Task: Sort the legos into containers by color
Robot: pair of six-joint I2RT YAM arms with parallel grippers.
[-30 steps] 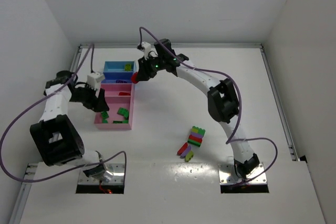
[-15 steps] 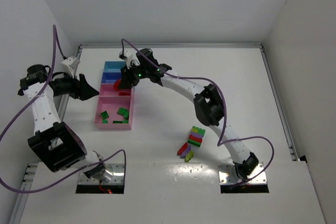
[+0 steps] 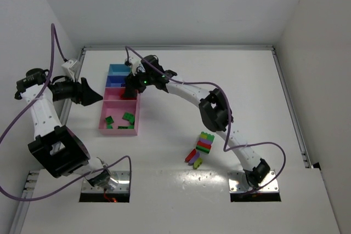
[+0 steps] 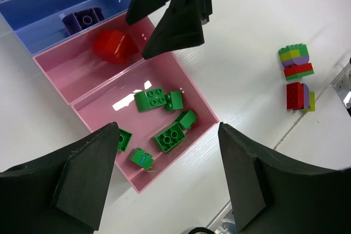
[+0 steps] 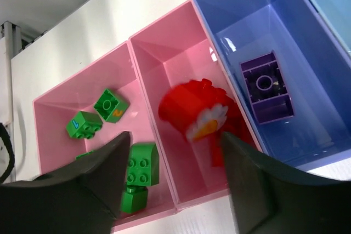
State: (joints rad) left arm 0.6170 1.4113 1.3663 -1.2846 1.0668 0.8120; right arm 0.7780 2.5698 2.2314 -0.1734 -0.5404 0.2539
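Top external view: row of joined blue and pink shallow plastic trays [image 3: 117,132], part filled. Left gripper [image 4: 167,130] spread, empty, left of the row; right gripper [image 5: 174,138] spread above its small pink compartment [image 5: 164,58]. Right of the row, unsorted: multicoloured stacked block [image 3: 206,142], loose bricks [image 3: 193,157]. Inside: green bricks [image 4: 156,98], purple brick [image 5: 267,89], other red lego, blurred red brick [image 5: 192,110], apparently unclamped.

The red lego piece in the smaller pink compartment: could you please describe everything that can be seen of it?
The red lego piece is glossy plastic, rounded, with a white-and-orange flower mark on one face. It is with other red lego in the smaller pink compartment and looks blurred in the right wrist view. The right gripper hangs open above it, not clamped on it.
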